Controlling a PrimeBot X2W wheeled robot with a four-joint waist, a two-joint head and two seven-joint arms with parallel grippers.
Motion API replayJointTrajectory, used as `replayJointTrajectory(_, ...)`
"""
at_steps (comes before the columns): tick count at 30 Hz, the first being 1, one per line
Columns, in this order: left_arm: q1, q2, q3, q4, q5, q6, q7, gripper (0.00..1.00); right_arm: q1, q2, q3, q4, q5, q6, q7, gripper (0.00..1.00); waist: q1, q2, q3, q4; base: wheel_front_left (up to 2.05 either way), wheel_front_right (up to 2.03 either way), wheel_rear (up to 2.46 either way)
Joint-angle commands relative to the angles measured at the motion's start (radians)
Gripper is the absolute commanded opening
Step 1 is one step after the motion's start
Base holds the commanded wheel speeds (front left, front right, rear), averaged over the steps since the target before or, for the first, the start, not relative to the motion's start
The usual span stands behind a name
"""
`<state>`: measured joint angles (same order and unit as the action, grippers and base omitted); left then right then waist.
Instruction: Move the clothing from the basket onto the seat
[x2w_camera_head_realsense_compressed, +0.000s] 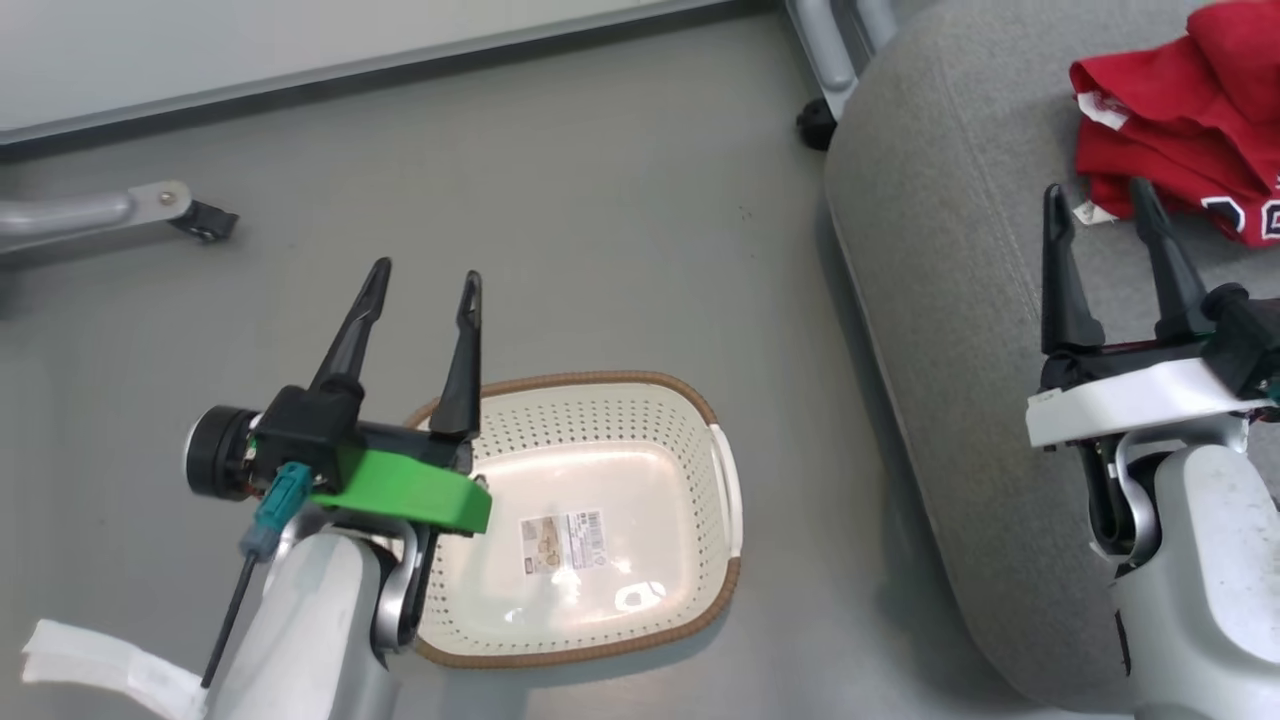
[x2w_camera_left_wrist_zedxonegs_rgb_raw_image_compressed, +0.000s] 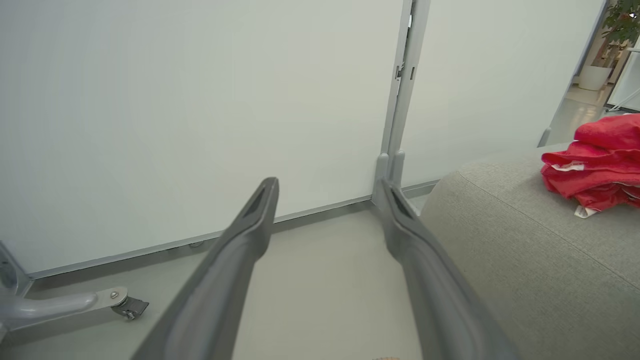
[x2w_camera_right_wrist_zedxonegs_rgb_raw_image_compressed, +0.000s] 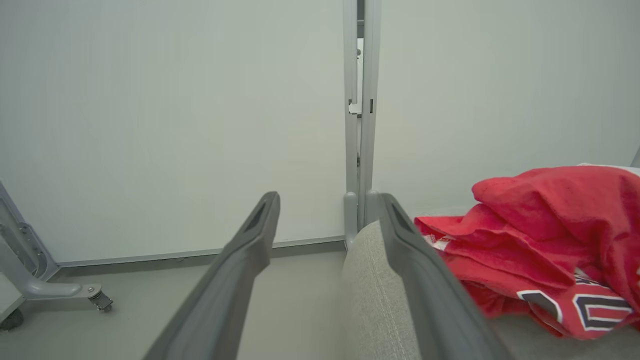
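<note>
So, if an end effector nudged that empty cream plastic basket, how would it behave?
The oval cream perforated-plastic basket probably slides easily: it sits empty on smooth grey floor. Its thin holed walls likely flex slightly yet keep shape.

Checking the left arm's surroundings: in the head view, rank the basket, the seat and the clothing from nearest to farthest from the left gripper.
1. the basket, just beneath the left gripper.
2. the seat, farther to the right.
3. the clothing, far right, lying on the seat.

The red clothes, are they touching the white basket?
Apart. The head view shows the clothes lying on the grey seat, with floor between seat and basket.
</note>
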<state>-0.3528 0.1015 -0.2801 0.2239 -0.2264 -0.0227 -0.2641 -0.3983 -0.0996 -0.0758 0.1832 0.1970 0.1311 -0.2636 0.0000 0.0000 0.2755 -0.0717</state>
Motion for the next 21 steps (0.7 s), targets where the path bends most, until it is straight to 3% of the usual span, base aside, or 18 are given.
replayJointTrajectory(1, 0.027, -0.006, 0.021, -0.005, 0.011, -0.002, 0.000, 1.00, 0.022, 0.004, 0.008, -0.010, -0.005, -0.001, -0.002, 1.00, 0.0000, 0.0000, -0.038, 0.040, 0.00, 0.00, 0.00)
replayJointTrajectory(21, 0.185, -0.045, 0.204, -0.018, 0.049, -0.031, 0.000, 1.00, 0.220, 0.047, 0.066, -0.095, -0.024, -0.001, -0.002, 1.00, 0.0000, 0.0000, -0.162, 0.118, 0.00, 0.00, 0.00)
